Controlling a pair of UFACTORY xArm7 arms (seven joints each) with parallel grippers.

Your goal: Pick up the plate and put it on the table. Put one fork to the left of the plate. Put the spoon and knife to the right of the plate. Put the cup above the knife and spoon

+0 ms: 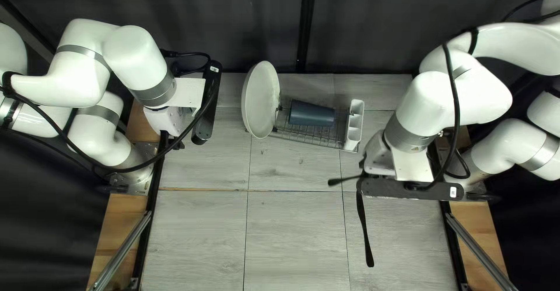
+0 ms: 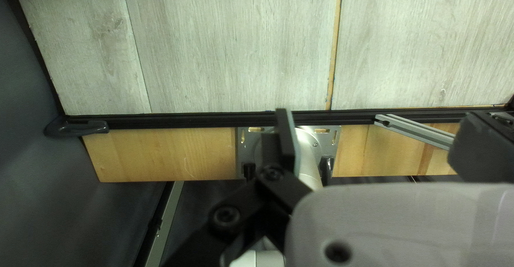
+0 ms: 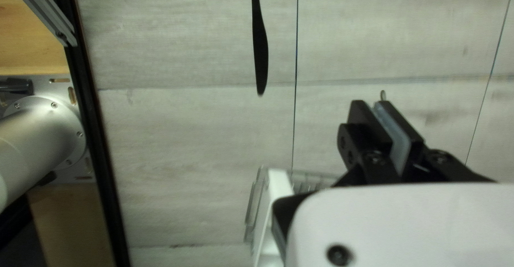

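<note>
The white plate [image 1: 261,99] leans at the rack's left end. A dark blue cup [image 1: 312,114] lies on its side there, beside a white cutlery holder [image 1: 354,126]. My left gripper [image 1: 209,104], over the table's left side, stands open and empty in its wrist view as the gripper [image 2: 383,138]. My right gripper [image 1: 408,189] is near the holder. A thin black utensil [image 1: 335,182] sticks out from it; the gripper [image 3: 386,119] is shut on this, a long part of it visible. A black knife [image 1: 365,232] lies on the table; its blade [image 3: 259,47] shows beside the right gripper.
The wire rack [image 1: 309,136] stands near the table's far edge, its holder [image 3: 276,197] close beside my right gripper. A metal rail [image 2: 415,130] slants away from the table's left edge, next to my left arm's base.
</note>
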